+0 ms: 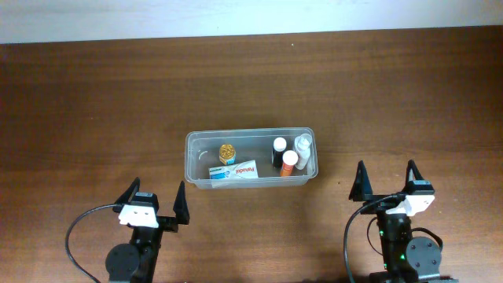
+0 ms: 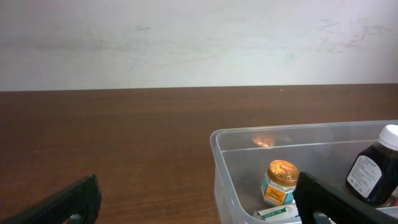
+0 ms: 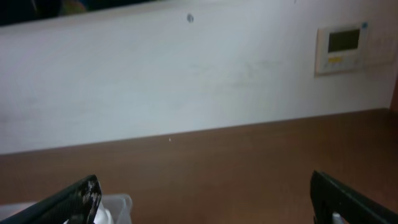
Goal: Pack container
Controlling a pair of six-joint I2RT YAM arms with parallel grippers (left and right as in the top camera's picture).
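Note:
The clear plastic container [image 1: 191, 161] stands at the table's middle. Inside lie a gold-lidded jar [image 1: 228, 152], a white-and-blue box [image 1: 233, 171], a dark bottle with a white cap [image 1: 279, 149], an orange bottle [image 1: 289, 163] and a white bottle [image 1: 302, 149]. My left gripper [image 1: 154, 203] is open and empty, near the front left of the container. My right gripper [image 1: 387, 183] is open and empty, to the container's right. The left wrist view shows the container [image 2: 217, 162], the jar [image 2: 281, 182] and the dark bottle [image 2: 372, 173]. The right wrist view shows only the container's corner [image 3: 118, 207].
The brown wooden table [image 1: 94, 110] runs to a white wall [image 3: 186, 81] at the back. A wall thermostat [image 3: 341, 48] hangs at the right. Black cables [image 1: 78, 236] loop beside both arm bases at the front edge.

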